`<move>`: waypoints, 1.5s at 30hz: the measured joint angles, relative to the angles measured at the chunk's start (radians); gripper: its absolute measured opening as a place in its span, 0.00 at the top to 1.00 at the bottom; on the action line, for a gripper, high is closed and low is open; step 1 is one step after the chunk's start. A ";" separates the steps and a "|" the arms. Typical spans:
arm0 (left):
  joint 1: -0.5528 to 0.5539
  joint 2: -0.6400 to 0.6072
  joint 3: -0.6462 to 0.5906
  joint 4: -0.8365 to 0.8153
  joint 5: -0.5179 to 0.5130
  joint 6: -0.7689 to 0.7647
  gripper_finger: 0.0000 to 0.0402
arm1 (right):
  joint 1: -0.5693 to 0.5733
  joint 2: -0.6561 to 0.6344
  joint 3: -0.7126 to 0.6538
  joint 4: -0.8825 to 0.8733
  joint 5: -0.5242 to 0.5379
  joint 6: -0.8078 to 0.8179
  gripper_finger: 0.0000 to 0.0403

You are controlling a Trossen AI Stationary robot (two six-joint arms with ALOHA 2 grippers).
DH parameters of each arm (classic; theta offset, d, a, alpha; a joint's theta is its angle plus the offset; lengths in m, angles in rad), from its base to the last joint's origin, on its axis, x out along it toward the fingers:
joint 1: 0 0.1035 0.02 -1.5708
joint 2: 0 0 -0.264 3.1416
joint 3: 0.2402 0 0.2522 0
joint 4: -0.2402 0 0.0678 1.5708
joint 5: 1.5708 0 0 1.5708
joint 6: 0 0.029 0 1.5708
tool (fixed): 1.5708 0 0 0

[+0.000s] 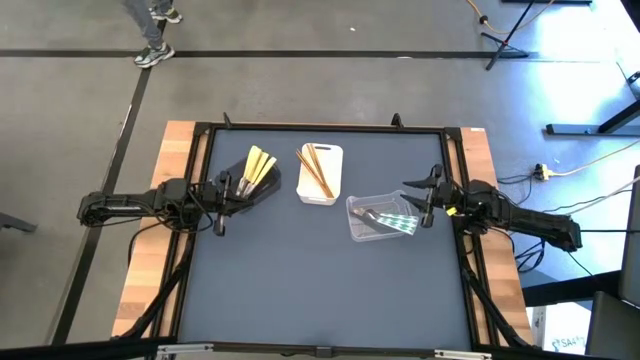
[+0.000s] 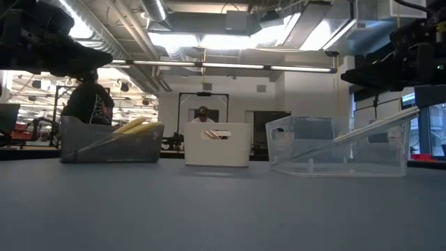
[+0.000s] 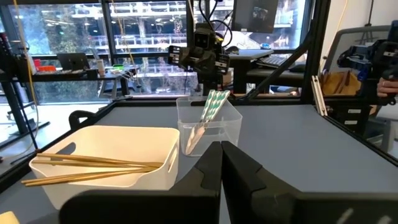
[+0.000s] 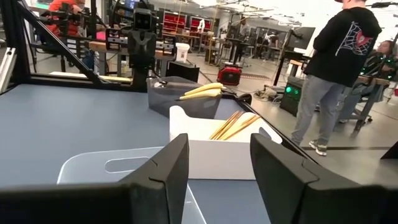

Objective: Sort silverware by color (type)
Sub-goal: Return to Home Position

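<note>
At far half of table, three bins in row, silverware sorted inside. Yellow knives [image 1: 258,166] fan out of black bin [image 1: 262,190]. Gold pcs [image 1: 316,170] lean over rim of white bin [image 1: 332,152]. Green-and-white-handled pcs [image 1: 386,217] sit in clear bin [image 1: 358,228] (set askew). Left gripper [image 3: 221,155] beside black bin, fingers pressed together, empty. Right gripper [image 4: 219,149] beside clear bin, fingers apart, nothing between. For homing: lift first, retract slowly, stay off bin rims. Bins look like light thin-walled plastic, prob. easily nudged. Utensils slim, smooth, glossy. Mat [image 1: 320,290] matte grey.
</note>
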 joint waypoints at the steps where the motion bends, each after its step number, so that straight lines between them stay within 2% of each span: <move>1: 0.000 0.000 0.000 0.000 0.000 0.001 1.00 | 0.000 0.000 0.000 0.000 -0.001 0.000 0.60; 10: 0.000 0.000 0.000 -0.001 0.000 0.030 1.00 | 0.000 0.000 0.000 -0.001 0.000 0.004 0.60; 14: 0.000 0.000 0.000 -0.001 0.000 0.030 1.00 | 0.000 0.000 0.000 -0.001 -0.001 0.054 0.60; 45: 0.000 0.000 0.000 -0.002 -0.001 0.028 1.00 | 0.000 0.000 0.000 -0.002 0.000 0.053 0.60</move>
